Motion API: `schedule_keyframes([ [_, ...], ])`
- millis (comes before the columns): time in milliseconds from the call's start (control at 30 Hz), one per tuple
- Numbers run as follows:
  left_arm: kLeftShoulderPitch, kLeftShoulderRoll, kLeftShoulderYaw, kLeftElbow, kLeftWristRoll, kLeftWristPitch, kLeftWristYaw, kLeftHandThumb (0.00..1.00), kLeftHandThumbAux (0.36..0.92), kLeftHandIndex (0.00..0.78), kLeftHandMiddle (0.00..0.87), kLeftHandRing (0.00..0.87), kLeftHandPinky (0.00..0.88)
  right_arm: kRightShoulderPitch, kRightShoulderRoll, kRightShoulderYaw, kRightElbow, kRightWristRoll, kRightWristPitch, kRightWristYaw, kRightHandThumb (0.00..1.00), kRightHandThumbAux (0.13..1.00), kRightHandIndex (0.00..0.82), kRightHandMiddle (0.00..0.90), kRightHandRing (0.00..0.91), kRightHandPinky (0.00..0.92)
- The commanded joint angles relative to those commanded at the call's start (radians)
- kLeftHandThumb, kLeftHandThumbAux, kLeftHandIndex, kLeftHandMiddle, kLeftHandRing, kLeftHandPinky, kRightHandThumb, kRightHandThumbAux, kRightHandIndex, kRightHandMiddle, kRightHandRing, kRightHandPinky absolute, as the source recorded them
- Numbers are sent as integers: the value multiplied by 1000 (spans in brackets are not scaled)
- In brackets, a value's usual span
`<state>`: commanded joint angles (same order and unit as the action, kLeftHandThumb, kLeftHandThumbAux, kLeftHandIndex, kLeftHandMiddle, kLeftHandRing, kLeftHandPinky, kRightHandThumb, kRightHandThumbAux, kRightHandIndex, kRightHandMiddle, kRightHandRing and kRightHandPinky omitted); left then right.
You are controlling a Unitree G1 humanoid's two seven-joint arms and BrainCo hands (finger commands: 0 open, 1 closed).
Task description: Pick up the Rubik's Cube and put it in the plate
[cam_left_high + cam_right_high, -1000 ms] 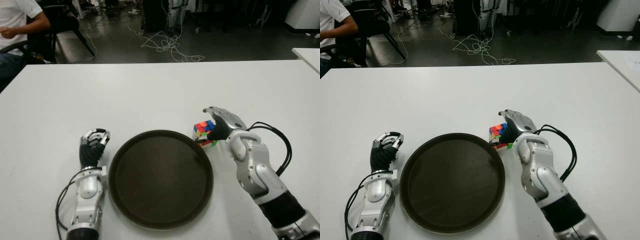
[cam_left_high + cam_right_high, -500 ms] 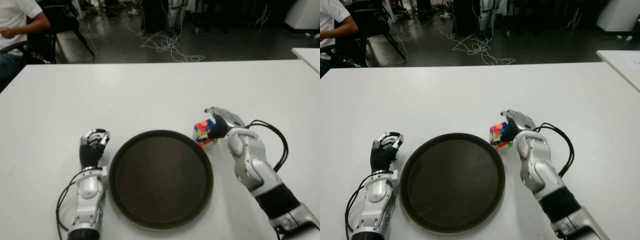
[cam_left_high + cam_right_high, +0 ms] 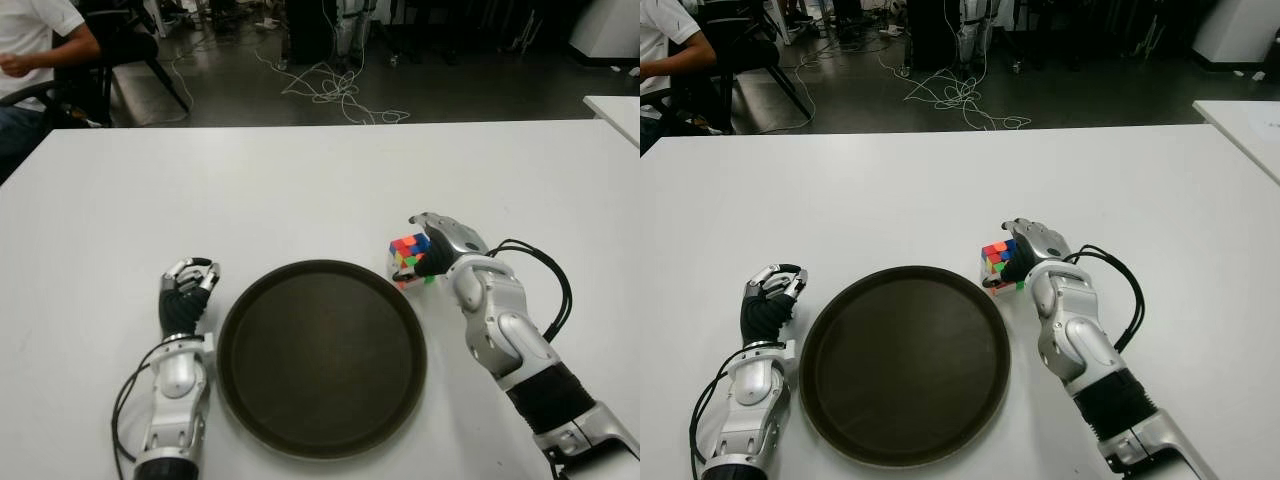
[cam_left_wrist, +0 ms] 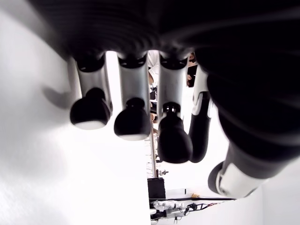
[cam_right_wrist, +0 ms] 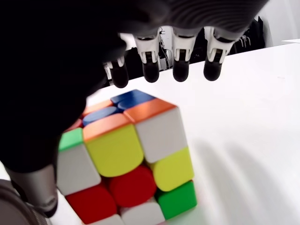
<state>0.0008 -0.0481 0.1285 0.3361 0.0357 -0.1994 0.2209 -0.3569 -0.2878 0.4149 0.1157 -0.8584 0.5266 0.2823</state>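
Smooth white table (image 3: 300, 180): one round dark plate (image 3: 322, 357), one glossy cube (image 3: 409, 256) just beside its rim. The right hand (image 3: 447, 243) cups the cube, fingers (image 5: 182, 70) curled over without closing. The left hand (image 3: 186, 290), left of the plate, is curled and holds nothing.

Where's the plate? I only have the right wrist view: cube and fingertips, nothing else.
Observer: The plate is on the robot's left of the Rubik's Cube. The cube sits close beside the plate's far right rim, not in it, with the right hand on its right.
Operator: Anything in the plate?
Observer: No, both eye views show only its dark inside.
Operator: Left hand in the way?
Observer: No. The left hand shows on the plate's far side from the cube, to its left. Its fingers are curled and hold nothing.
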Motion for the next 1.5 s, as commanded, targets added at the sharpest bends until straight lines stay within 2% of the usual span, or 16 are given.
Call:
schedule_keyframes([
  [667,-2,-5,6,1,-8,1,5,716,700,445,802,832,835,1,0,-6,-9,3,-1,-1,0,677,0,0,0,0],
  [967,-4,-3,5,12,-7,-17,4,716,701,445,802,830,833,0,2,-7,-15,2,6,4,0,681,0,0,0,0],
  [1500,-1,-5,4,3,-7,-1,4,716,700,445,811,838,842,4,-1,-10,-26,5,9,7,0,691,0,0,0,0],
])
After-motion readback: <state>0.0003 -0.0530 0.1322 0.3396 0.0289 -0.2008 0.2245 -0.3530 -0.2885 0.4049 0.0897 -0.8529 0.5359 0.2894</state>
